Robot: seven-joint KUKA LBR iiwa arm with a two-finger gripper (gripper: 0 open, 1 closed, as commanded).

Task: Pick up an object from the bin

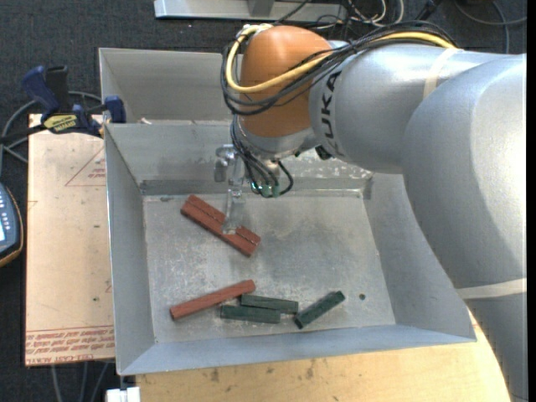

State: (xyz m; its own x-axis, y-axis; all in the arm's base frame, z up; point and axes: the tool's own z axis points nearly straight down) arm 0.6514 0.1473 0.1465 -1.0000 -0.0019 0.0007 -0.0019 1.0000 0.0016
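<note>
Toward front left: a red bar lay flat on the bin floor.
Left of centre, rear: a red pair, two bars side by side, had its long axis running rear-left to front-right.
Claw: it stood over the pair's front-right half, meeting it from above. Whether it was open or closed could not be told.
Front right: green bars lay well apart from the claw.

Down toward the front lies a long reddish-brown bar, slanting up to the right, with a dark green bar just beside its right end, a second green bar close under that, and a third green bar angled off to the right.
</note>
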